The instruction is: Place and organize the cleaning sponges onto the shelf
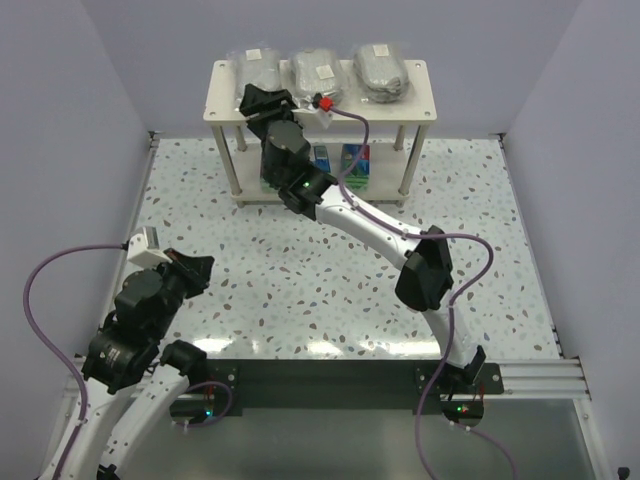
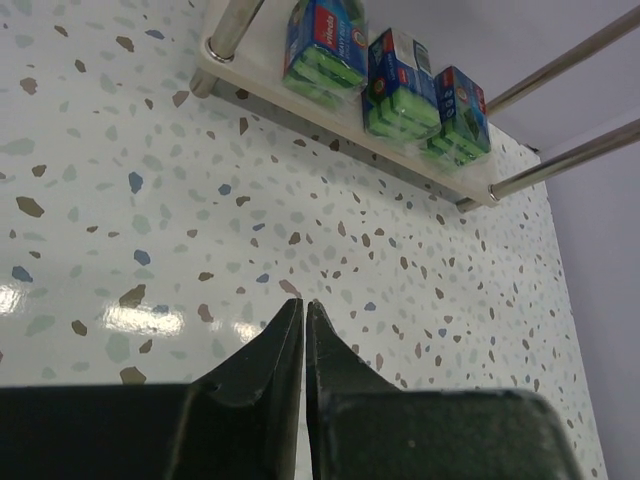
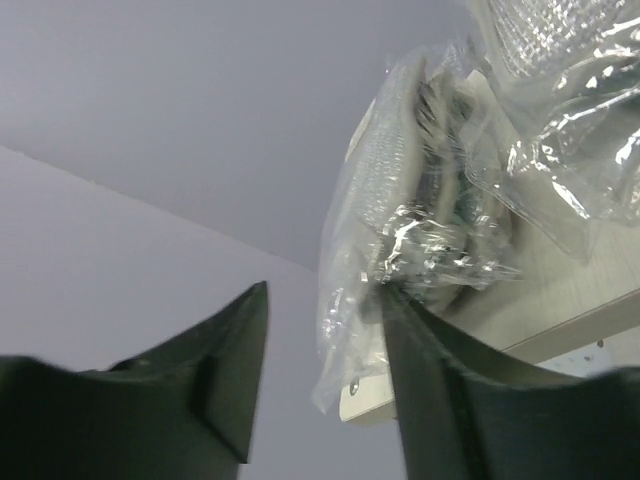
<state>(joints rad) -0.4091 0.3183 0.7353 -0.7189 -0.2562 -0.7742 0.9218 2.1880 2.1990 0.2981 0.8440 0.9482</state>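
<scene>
The cream shelf (image 1: pixel 225 75) stands at the table's far side. Three grey bundles in clear wrap lie side by side on its top tier: left (image 1: pixel 258 66), middle (image 1: pixel 317 70), right (image 1: pixel 381 70). Three green-and-blue packs (image 2: pixel 322 45), (image 2: pixel 400 85), (image 2: pixel 458 118) stand in a row on the lower tier (image 2: pixel 330 125). My right gripper (image 1: pixel 262 100) is open at the front edge of the left bundle. In the right wrist view its right finger (image 3: pixel 430 380) touches the loose wrap of that bundle (image 3: pixel 420 200). My left gripper (image 2: pixel 303 303) is shut and empty, well above the table near my base.
The shelf's metal legs (image 2: pixel 235 30) rise from the lower tier. Purple walls close in the speckled table (image 1: pixel 300 290) on three sides. The right arm (image 1: pixel 425 265) stretches across the middle of the table towards the shelf.
</scene>
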